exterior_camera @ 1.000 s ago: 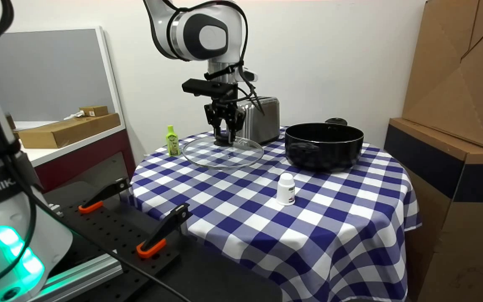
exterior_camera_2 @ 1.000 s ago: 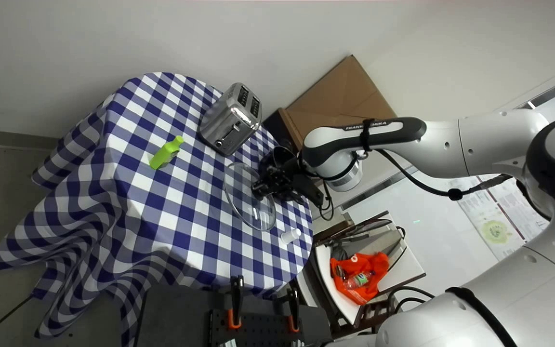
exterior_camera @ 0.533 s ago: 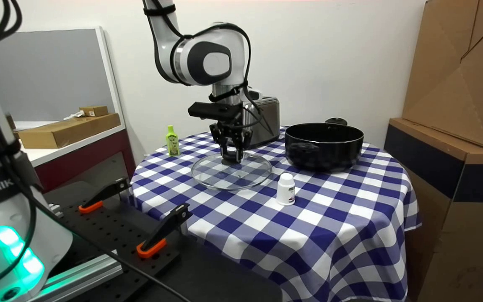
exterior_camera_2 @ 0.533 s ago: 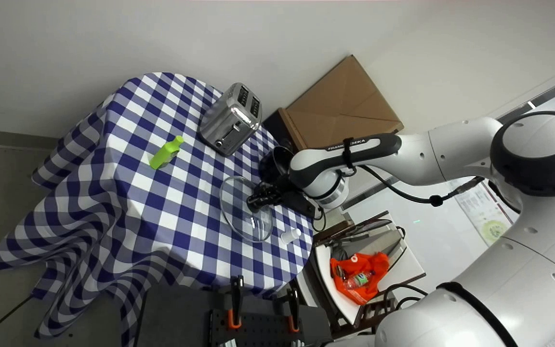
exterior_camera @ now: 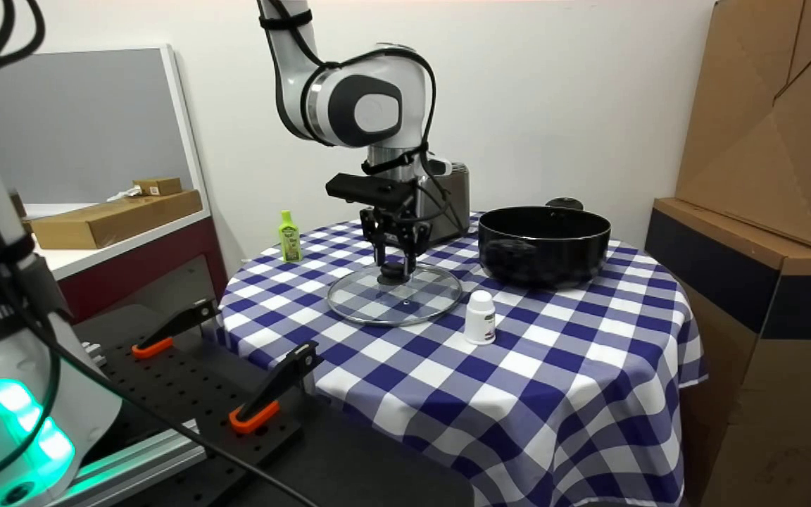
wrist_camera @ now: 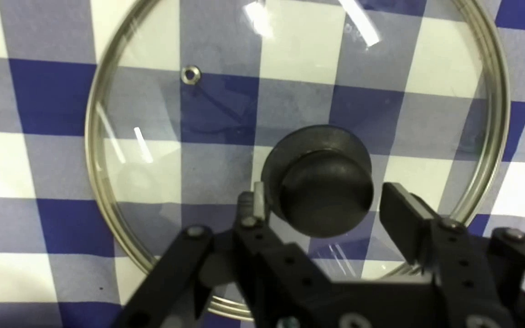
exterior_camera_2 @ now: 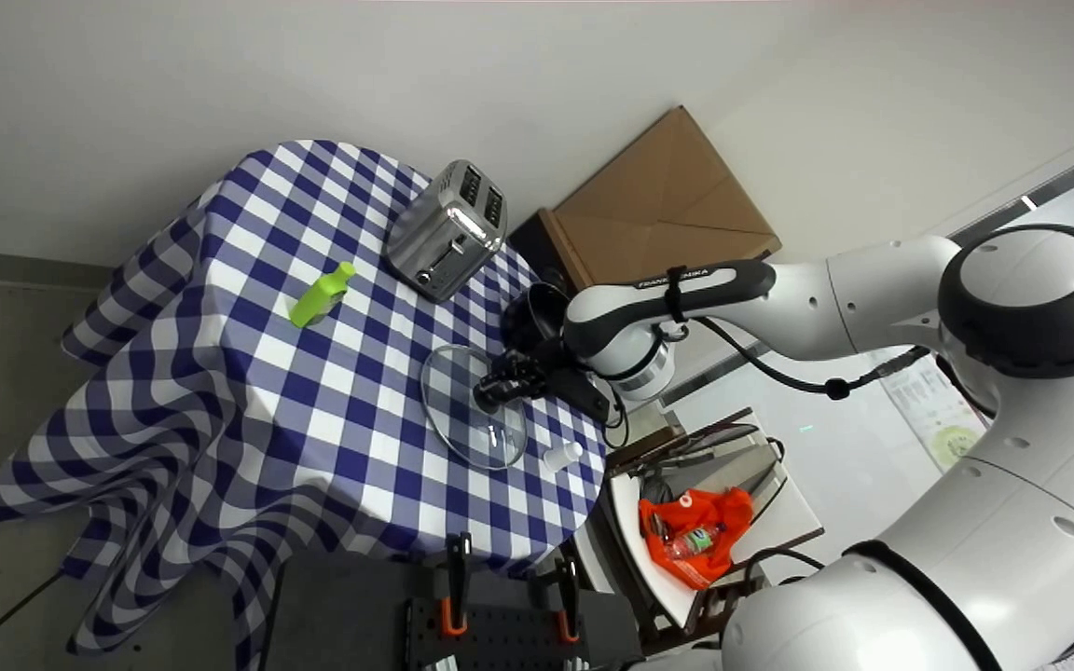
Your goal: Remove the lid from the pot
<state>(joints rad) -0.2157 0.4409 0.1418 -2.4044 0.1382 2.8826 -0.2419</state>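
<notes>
The lid point(exterior_camera: 356, 299), a clear glass disc with a metal rim, lies flat on the checked cloth in front of the pot. It also shows in an exterior view point(exterior_camera_2: 458, 419) and fills much of the wrist view point(wrist_camera: 217, 177). My gripper point(exterior_camera: 396, 266) is right above it, fingers pointing down. In the wrist view my gripper point(wrist_camera: 324, 193) is open with the dark knob point(wrist_camera: 326, 196) between its fingers. A gap shows at the right finger point(wrist_camera: 404, 214); the left one is close to the knob. The black pot point(exterior_camera: 543, 250) stands uncovered beside the lid, partly hidden by the arm in an exterior view point(exterior_camera_2: 528, 317).
A small white bottle point(exterior_camera: 480, 320) stands close to the lid's edge. The silver toaster point(exterior_camera_2: 444, 238) is behind the gripper. A green bottle point(exterior_camera: 290, 239) stands at the table's far side. Black clamps point(exterior_camera: 282, 380) line the robot's base plate.
The lid has come down from the air onto the cloth, nearer the white bottle, with the gripper lowering. The fingers now stand apart around the knob. The pot has not moved.
</notes>
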